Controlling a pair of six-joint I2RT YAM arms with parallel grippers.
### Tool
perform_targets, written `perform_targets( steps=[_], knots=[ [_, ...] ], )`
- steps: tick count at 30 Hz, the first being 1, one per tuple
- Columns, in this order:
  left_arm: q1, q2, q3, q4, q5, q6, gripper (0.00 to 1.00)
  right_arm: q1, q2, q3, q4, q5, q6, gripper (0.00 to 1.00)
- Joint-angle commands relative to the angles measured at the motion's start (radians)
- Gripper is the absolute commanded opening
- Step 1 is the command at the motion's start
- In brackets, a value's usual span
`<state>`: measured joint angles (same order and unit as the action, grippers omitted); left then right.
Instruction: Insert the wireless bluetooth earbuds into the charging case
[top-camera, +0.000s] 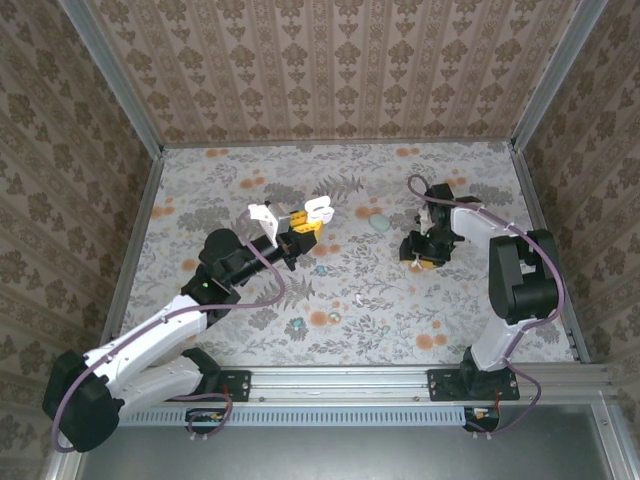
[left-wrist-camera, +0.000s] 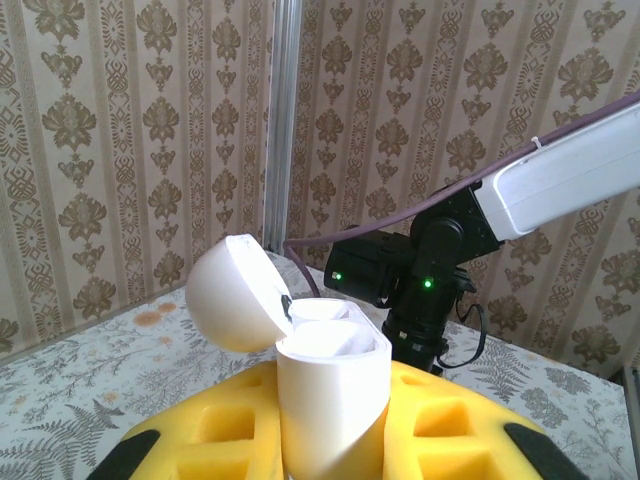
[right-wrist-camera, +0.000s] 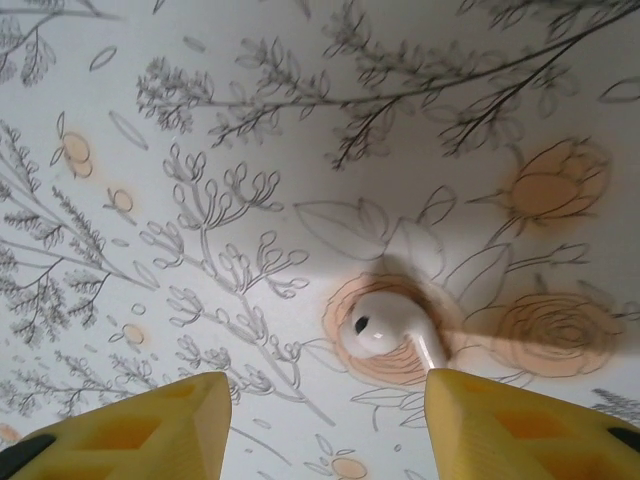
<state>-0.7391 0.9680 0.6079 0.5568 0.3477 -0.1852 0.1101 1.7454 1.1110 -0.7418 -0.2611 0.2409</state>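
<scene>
My left gripper (top-camera: 305, 224) is shut on a white charging case (top-camera: 318, 211), held upright above the table with its lid (left-wrist-camera: 235, 295) swung open. In the left wrist view the case (left-wrist-camera: 330, 390) stands between the yellow pads (left-wrist-camera: 205, 430). My right gripper (top-camera: 422, 258) points down at the table on the right. Its yellow fingers (right-wrist-camera: 150, 435) stand open on either side of a white earbud (right-wrist-camera: 385, 325) that lies on the cloth. The bud's stem runs up to the right finger (right-wrist-camera: 520, 420). Another tiny earbud lies on the cloth between the arms.
A teal rounded case (top-camera: 381, 222) lies on the flowered tablecloth between the two grippers. Small bluish-green bits sit nearer the front rail. Patterned walls with metal posts (top-camera: 135, 100) enclose the table on three sides. The right arm (left-wrist-camera: 420, 280) shows beyond the held case.
</scene>
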Motion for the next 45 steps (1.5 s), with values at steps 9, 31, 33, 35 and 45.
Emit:
perform_targets(
  steps=[9, 31, 33, 35, 45],
  knots=[
    [-0.003, -0.040, -0.002, -0.012, -0.009, 0.012, 0.04, -0.007, 0.065, 0.025, -0.027, 0.024, -0.023, 0.56],
    [-0.003, -0.049, -0.011, -0.027, -0.021, 0.016, 0.04, 0.054, -0.013, 0.017, -0.109, 0.104, -0.001, 0.54],
    [-0.003, -0.050, -0.010, -0.030, -0.022, 0.020, 0.04, 0.056, -0.009, 0.038, -0.123, 0.170, -0.015, 0.53],
    [-0.003, -0.048, -0.007, -0.029, -0.023, 0.022, 0.04, 0.056, 0.005, 0.058, -0.129, 0.204, -0.021, 0.52],
    [-0.003, -0.036, -0.001, -0.029, -0.023, 0.016, 0.04, 0.096, 0.094, 0.114, -0.102, 0.209, 0.025, 0.50]
  ],
)
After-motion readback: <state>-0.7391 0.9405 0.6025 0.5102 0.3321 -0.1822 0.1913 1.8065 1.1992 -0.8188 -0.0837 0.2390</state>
